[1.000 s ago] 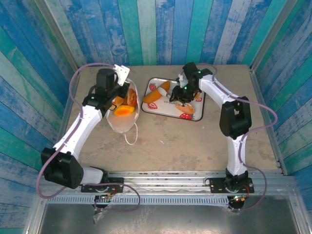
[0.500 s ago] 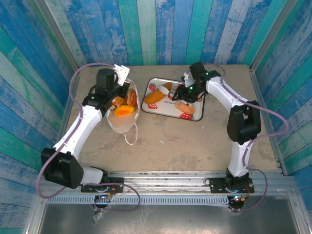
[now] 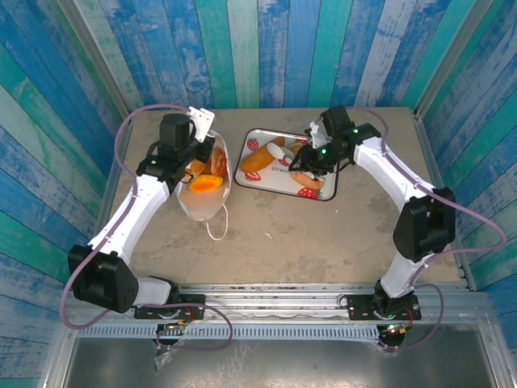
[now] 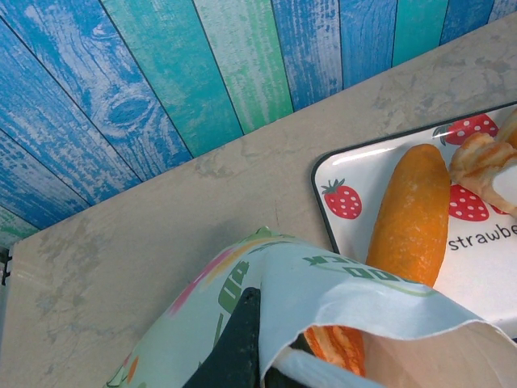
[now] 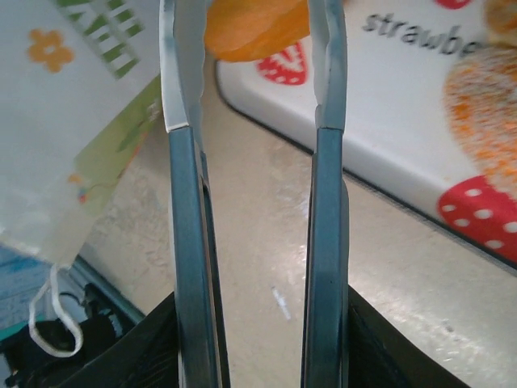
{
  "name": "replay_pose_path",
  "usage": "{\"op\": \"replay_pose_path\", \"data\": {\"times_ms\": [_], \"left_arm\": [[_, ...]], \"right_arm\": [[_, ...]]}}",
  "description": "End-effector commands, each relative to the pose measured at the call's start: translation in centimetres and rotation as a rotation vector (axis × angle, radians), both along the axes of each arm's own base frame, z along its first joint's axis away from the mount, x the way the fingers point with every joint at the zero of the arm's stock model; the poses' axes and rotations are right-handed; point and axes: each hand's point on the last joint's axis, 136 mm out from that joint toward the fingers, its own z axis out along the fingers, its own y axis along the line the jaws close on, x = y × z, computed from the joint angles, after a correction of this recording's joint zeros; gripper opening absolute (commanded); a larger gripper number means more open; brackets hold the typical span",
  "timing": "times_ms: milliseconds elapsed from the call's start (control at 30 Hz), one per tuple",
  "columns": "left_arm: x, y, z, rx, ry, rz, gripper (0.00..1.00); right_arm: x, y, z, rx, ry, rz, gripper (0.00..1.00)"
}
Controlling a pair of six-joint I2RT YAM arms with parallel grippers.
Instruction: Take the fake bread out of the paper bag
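The white paper bag (image 3: 202,194) stands open on the left of the table, with orange fake bread (image 3: 206,183) inside it. My left gripper (image 3: 191,153) is shut on the bag's far rim; its black finger (image 4: 241,339) presses the printed paper bag (image 4: 323,283), and a ridged orange roll (image 4: 335,347) shows just inside. My right gripper (image 3: 303,162) hangs over the strawberry tray (image 3: 329,166). It is part open (image 5: 252,16) with a pair of tongs between its fingers. On the tray lie a long orange roll (image 3: 255,161), a croissant (image 3: 275,144) and a sugared bun (image 3: 309,179).
The bag's cord handle (image 3: 216,229) trails toward the near side. Blue plank walls close the table in at the back and both sides. In the right wrist view the bag (image 5: 73,97) is on the left and the tray's edge (image 5: 388,186) on the right.
My right arm has swung its elbow out to the right while its gripper stayed over the tray and its jaws narrowed a little. The left arm and the bag have not moved.
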Motion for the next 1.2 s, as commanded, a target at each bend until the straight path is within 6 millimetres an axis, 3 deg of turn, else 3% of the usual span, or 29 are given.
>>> {"op": "replay_pose_path", "data": {"times_ms": [0,233,433,667,900,1167], "left_arm": [[1.2,-0.4,2.5,-0.048,-0.069,-0.002,0.04],[2.1,-0.4,2.4,-0.067,-0.062,0.025,0.04],[2.7,-0.2,2.3,-0.087,-0.059,0.057,0.04],[3.5,0.5,2.0,-0.1,-0.047,0.118,0.04],[3.5,0.8,1.8,-0.12,-0.057,0.158,0.02],[3.2,-0.3,1.6,-0.133,-0.066,0.138,0.03]], "right_arm": [[-2.6,1.8,4.2,0.064,-0.075,0.057,0.45],[-7.5,4.6,7.9,0.053,-0.147,0.151,0.46],[-10.0,5.9,9.1,0.035,-0.184,0.196,0.45],[-11.7,7.9,9.2,0.034,-0.195,0.265,0.44],[-11.4,9.9,8.5,0.024,-0.189,0.317,0.43],[-9.3,11.7,7.5,-0.016,-0.185,0.324,0.42]]}}
